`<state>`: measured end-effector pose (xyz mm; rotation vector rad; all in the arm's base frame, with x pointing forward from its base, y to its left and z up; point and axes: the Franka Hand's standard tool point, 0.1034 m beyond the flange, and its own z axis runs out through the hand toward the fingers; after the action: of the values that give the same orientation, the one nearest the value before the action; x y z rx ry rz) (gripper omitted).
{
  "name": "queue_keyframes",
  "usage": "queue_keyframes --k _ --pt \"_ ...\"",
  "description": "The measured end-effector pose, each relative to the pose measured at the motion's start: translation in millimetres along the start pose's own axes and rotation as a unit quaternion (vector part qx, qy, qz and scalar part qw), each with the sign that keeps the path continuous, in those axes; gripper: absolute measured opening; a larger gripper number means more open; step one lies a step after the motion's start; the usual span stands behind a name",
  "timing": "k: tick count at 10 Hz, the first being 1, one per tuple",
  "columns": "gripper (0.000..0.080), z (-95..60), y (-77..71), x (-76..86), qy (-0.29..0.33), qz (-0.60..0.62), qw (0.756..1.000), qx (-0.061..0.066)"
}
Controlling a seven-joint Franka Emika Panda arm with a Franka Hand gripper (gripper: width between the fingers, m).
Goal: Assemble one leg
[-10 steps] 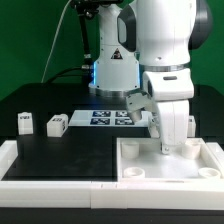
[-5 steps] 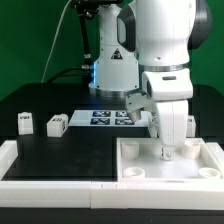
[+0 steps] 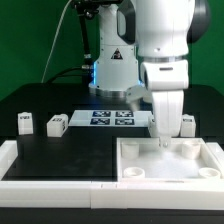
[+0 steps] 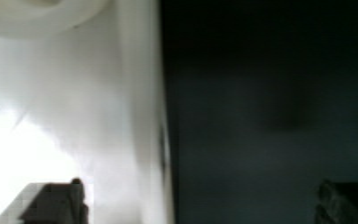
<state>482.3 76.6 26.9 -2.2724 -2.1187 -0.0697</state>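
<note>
Tagged legs, marker board (image 3: 110, 117) near, spread pincer (image 3: 165, 140) above tabletop (image 3: 150, 172)

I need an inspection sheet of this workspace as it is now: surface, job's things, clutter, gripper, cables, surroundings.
Surface: black table, white rim along its near edge.
Job's things: leg and leg at the exterior view's left; a third leg behind the tabletop; a fourth beside it.
Clutter: nothing seen; only the marker board.
Gripper: gripper low at the tabletop's far edge; in the wrist view its fingertips stand wide apart, nothing between.
Cables: cables hang behind the arm.
Surroundings: green wall.
</note>
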Motion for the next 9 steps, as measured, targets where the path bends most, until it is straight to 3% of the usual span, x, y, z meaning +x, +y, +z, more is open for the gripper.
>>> queue_keyframes --k 2,4,7,9 --pt "0.0649 -24.8 -19.3 3.4 -0.007 0.017 1.000 -0.009" --pt "0.0649 -39.9 -37.4 5.5 -0.013 0.061 0.998 -0.013" --pt "0.0649 -35.5 -36.0 4.4 -0.012 0.070 0.997 -0.010" --pt "0.0649 -33.7 -37.4 4.7 -0.002 0.196 0.980 -0.015"
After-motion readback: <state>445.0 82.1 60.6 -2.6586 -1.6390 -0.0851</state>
